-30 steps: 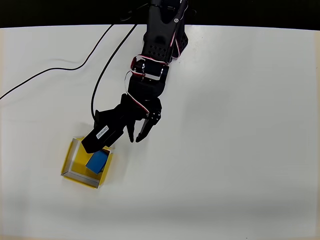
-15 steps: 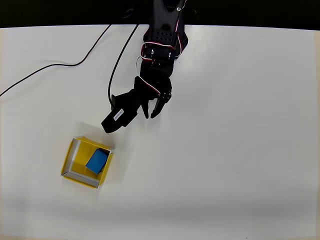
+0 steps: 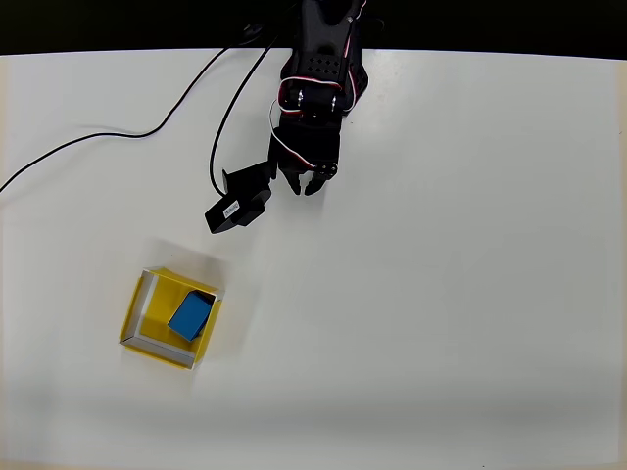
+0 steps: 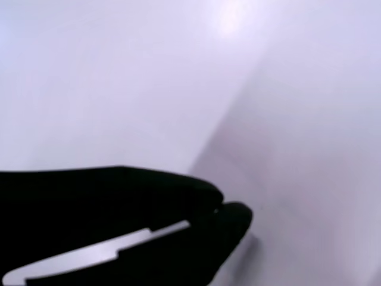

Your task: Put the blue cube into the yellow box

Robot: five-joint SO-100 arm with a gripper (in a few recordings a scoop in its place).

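Sitting inside the yellow box, the blue cube is leaning toward its right wall. Your tool is down at the bench top, fingers nearly together, gripping nothing.

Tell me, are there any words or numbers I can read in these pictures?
Only one: a small white label on the robot arm's black side block, too small and blurred to read. The blue cube, yellow box and table carry no writing.
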